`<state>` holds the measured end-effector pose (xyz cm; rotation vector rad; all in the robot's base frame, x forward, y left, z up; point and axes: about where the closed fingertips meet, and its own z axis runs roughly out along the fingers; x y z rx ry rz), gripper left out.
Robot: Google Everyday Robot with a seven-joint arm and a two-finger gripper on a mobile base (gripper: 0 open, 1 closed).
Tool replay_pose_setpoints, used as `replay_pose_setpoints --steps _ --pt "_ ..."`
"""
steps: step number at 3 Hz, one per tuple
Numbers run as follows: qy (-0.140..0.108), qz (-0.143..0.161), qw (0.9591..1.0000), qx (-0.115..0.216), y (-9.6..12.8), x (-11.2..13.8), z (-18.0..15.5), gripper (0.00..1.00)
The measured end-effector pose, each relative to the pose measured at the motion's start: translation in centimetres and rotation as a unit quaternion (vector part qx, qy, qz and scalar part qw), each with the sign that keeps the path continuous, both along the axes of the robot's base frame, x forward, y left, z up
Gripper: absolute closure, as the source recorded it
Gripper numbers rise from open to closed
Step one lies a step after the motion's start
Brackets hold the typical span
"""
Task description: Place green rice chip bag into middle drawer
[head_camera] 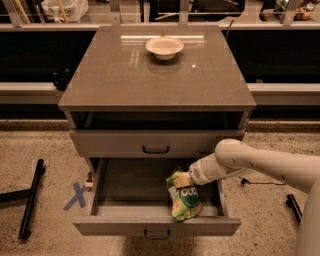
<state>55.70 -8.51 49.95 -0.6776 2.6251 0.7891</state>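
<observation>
White lettering on green rice chip bag (185,201) illegible; blue X (77,196) on floor (35,147); claw (183,180) at bag's top.

A white bowl (164,47) sits upright near the back edge of the grey-brown cabinet top (125,85), which shows a bright streak of reflected light just behind the bowl. Under the top is a dark open recess (155,120), and below that the upper drawer front (115,142) is closed, with a small dark handle (156,149) at its centre. On the speckled floor (40,150) to the left, a blue X of tape (76,195) lies beside a black bar (31,199). Another short black bar (294,207) lies at the right. A pale plastic bag (64,8) rests behind the long ledge (30,89).
</observation>
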Motion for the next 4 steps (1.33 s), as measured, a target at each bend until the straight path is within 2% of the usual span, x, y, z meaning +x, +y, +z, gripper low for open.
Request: replay_pose_setpoints --steps 1,2,3,4 --pt "-0.004 -0.010 0.9999 0.000 -0.5 0.2 -0.2 0.04" --pt "-0.007 -0.018 0.9998 -0.001 -1.2 0.2 -0.1 0.00" --pt "-0.015 -0.036 0.9992 -0.011 -3.4 -1.1 1.3 0.00" --pt "-0.039 -0.061 0.9970 -0.029 -6.6 -2.9 4.4 0.00"
